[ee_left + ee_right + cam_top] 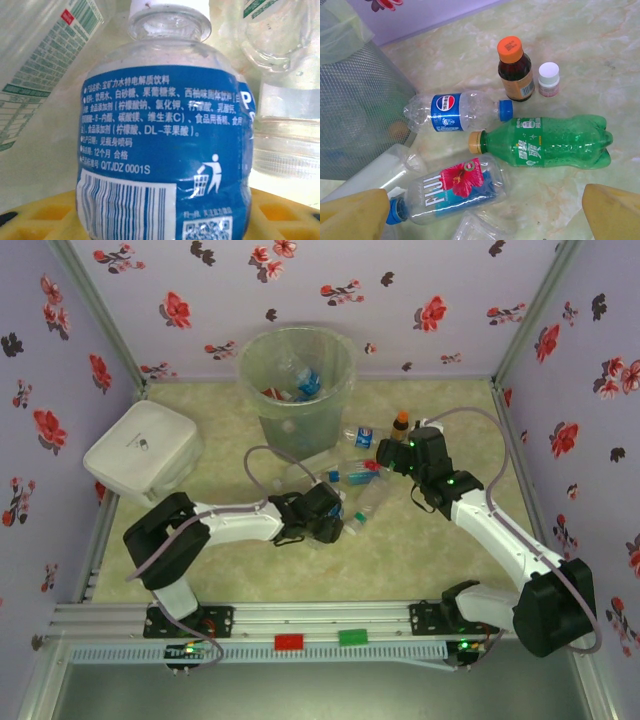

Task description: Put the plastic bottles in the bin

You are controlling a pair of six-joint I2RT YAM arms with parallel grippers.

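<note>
walls [420, 270]: lilac, red and dark flower print | tabletop [400, 560]: pale green marbled | corner posts [100, 310]: metal

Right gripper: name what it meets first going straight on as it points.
Probably the Fiji bottle, lying on its side just ahead between the right gripper's open fingers; the crumpled clear plastic nearer the camera might come first, depth unclear.

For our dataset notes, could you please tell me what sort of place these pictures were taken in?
Most likely a staged tabletop robot cell, not a real home: flower-print walls on an aluminium frame close in a marbled table, with plastic bottles strewn beside a bin.
</note>
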